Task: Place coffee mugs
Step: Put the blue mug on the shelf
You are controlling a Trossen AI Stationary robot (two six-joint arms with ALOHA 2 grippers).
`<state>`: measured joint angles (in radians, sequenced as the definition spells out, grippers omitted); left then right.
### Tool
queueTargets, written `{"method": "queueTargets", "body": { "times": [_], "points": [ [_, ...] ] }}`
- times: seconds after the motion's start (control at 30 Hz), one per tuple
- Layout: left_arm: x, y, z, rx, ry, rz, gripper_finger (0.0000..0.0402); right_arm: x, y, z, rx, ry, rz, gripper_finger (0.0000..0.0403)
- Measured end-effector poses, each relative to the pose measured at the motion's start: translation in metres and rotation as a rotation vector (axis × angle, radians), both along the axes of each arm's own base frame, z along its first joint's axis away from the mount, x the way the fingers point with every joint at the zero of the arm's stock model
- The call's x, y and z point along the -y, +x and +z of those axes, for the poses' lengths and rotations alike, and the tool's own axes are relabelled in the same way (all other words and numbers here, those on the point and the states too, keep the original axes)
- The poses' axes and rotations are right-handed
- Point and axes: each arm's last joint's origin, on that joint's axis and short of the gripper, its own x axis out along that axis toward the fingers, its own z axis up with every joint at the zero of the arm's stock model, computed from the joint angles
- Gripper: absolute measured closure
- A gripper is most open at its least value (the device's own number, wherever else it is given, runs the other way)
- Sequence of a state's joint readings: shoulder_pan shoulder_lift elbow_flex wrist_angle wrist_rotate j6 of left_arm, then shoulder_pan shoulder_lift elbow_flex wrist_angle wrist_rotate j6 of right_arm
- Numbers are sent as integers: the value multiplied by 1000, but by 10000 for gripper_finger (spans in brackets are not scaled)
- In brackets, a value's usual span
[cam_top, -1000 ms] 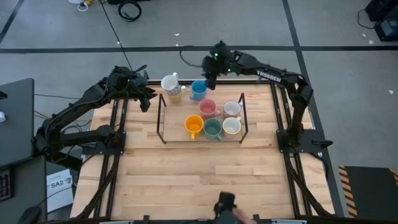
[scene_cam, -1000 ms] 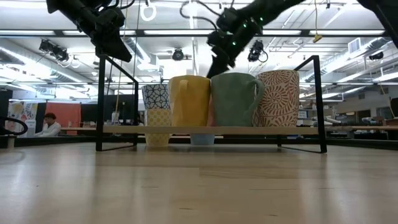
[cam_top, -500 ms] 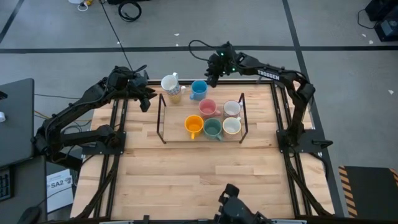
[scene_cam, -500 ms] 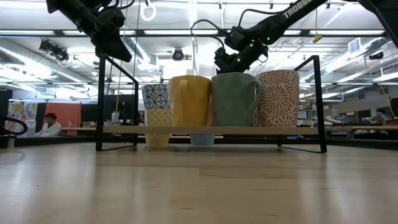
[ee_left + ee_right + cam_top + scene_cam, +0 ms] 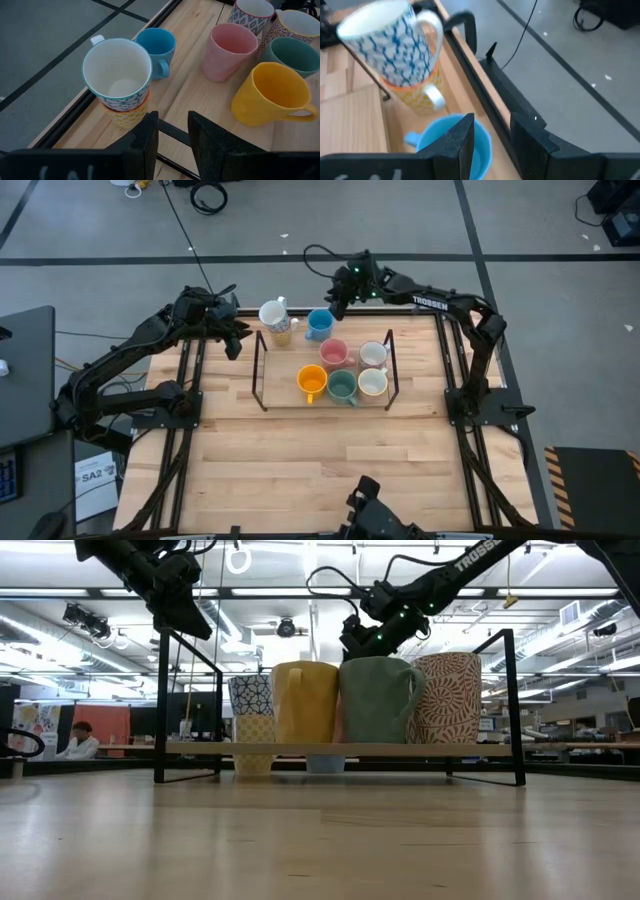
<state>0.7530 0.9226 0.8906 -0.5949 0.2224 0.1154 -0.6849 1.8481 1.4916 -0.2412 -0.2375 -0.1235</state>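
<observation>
Right gripper [image 5: 490, 137] fingers narrowly parted, empty — blue mug [image 5: 452, 145] just below; left gripper [image 5: 172, 132] narrow too, beside stacked mugs [image 5: 120, 82].

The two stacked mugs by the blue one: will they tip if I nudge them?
Probably. The stacked mugs stand two high near the table edge, so the top one may slide or topple. They look like glazed ceramic: stiff, slick, likely breakable if they fall.

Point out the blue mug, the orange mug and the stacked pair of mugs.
blue mug [image 5: 319, 324], high view, on its open top.
orange mug [image 5: 267, 95], left wrist view, on its outer wall.
stacked pair of mugs [image 5: 273, 316], high view, on the upper mug's open top.
</observation>
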Motion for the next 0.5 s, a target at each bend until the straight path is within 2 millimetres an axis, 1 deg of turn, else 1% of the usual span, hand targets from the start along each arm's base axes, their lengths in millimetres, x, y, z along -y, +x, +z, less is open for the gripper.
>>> {"method": "queueTargets", "body": {
  "times": [0.13,0.27,0.4,0.5],
  "points": [
    [0,0,0,0,0,0,290,1,3,12,29,-24,3,270],
    [0,0,0,0,0,1,290,2,3,16,34,-35,-8,270],
    [0,0,0,1,0,1,290,2,5,8,1,-18,-17,270],
    [0,0,0,1,0,1,290,4,12,-6,-25,-1,-14,270]
  ]
}}
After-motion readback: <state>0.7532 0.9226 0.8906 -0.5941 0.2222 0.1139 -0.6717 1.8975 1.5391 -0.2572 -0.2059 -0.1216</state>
